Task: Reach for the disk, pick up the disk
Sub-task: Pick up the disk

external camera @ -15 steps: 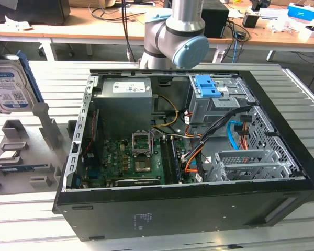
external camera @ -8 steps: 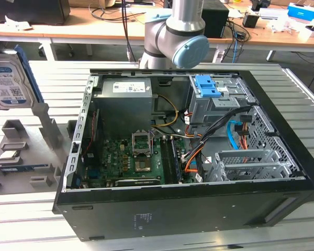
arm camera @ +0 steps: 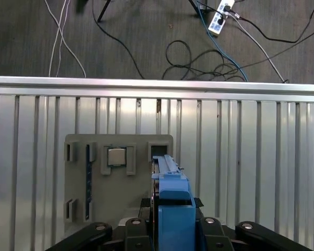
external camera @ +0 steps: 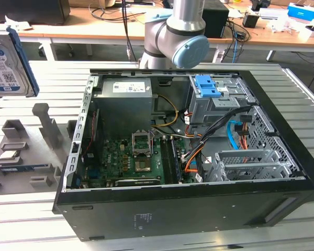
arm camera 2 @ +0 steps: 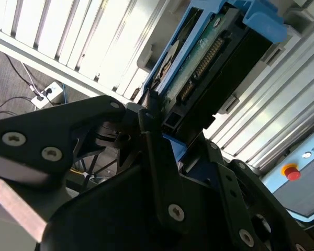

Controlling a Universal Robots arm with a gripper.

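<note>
The disk (external camera: pixel 5 63) hangs in the air at the exterior view's far left, standing on edge, with its white-and-blue label facing the camera and a blue rail along its side. It is lifted clear above the grey holder plate (external camera: pixel 21 151). In the first wrist view the disk (arm camera: pixel 166 172) is edge-on, its blue rail between the black fingers of my gripper (arm camera: pixel 170 226), which is shut on it. In the second wrist view the disk's circuit board and connector (arm camera 2: pixel 206 57) face the camera, with one black finger (arm camera 2: pixel 153 130) pressed against its edge.
An open computer case (external camera: pixel 282 172) lies on the slatted metal table (external camera: pixel 36 230), with a blue bracket (external camera: pixel 206 86) in its drive bay. The arm's joint (external camera: pixel 180 36) stands behind it. On the grey plate (arm camera: pixel 120 198) sits a small silver processor chip (arm camera: pixel 116 156). Cables lie on the floor (arm camera: pixel 199 52).
</note>
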